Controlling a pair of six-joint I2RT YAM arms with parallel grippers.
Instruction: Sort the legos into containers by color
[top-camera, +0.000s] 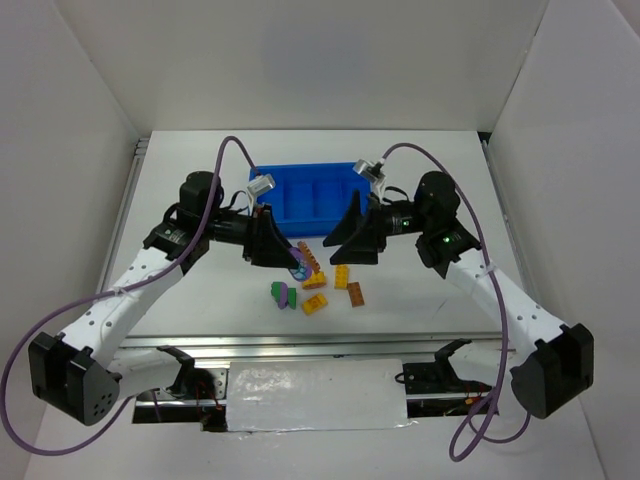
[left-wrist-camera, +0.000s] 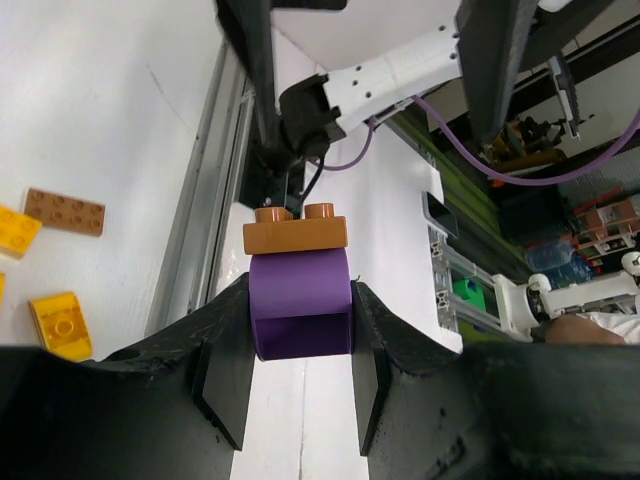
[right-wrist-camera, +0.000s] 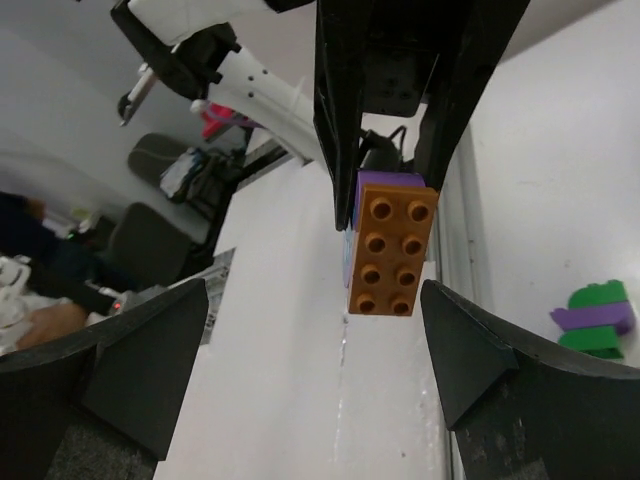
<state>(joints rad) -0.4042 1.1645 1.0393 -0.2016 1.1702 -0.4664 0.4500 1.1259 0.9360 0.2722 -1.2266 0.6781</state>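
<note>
My left gripper (left-wrist-camera: 300, 335) is shut on a purple brick (left-wrist-camera: 300, 305) with a brown brick (left-wrist-camera: 297, 232) stuck on its far side, held above the table. In the top view it (top-camera: 290, 258) is just in front of the blue tray (top-camera: 315, 195). My right gripper (right-wrist-camera: 315, 300) is open and empty. It faces the held pair: the brown studded brick (right-wrist-camera: 390, 250) hangs between and beyond its fingertips, not touching them. In the top view the right gripper (top-camera: 352, 245) is close to the right of the left one. Loose legos lie in front: a green and purple pair (top-camera: 283, 293), yellow bricks (top-camera: 315, 303) and a brown plate (top-camera: 356, 294).
The tray's compartments look empty in the top view. A brown plate (left-wrist-camera: 65, 211) and yellow bricks (left-wrist-camera: 62, 323) lie right of the left gripper. The green and purple pair (right-wrist-camera: 595, 318) lies left of the right gripper. A metal rail (top-camera: 300, 345) runs along the table's near edge.
</note>
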